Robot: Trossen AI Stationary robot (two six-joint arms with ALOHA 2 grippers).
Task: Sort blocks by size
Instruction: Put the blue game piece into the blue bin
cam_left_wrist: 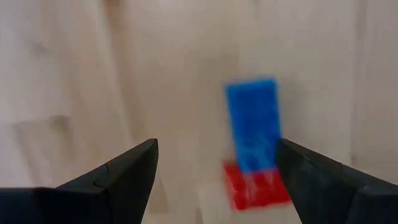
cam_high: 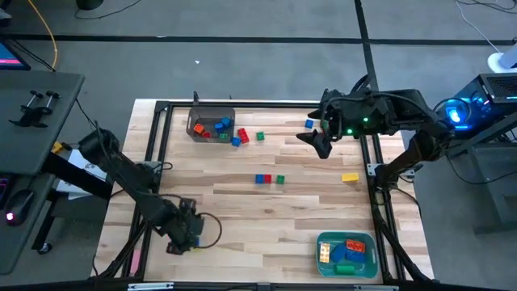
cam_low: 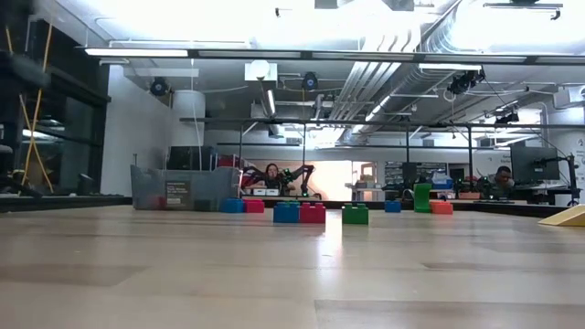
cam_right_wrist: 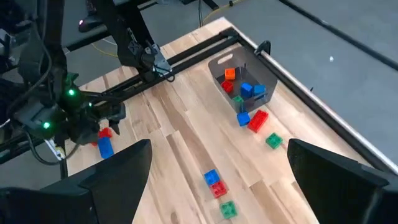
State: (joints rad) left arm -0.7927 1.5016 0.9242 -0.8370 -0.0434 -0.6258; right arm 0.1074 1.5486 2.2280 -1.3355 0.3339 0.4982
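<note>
Seen from above, the left gripper [cam_high: 184, 234] hangs low over the near left corner of the wooden surface [cam_high: 242, 202], jaws released and holding nothing. Both wrist views show what lies under it: a long blue block [cam_left_wrist: 252, 124] end to end with a red block [cam_left_wrist: 256, 186], both on the wood between the spread jaws, not gripped. The right gripper [cam_high: 321, 139] hovers over the far right part of the surface, jaws also wide apart and empty, with a small blue block [cam_high: 309, 124] just beside it. From there outward, a blue, red and green row [cam_high: 269, 179] sits mid-surface, a yellow block [cam_high: 350, 176] lies to its right, and loose red, blue and green blocks lie beside the grey bin [cam_high: 210, 125], which holds red, blue, orange and green pieces. The teal bin [cam_high: 346, 253] at the near right holds blue, red, yellow and green blocks. The low view shows the blocks in a line, with the grey bin behind.
</note>
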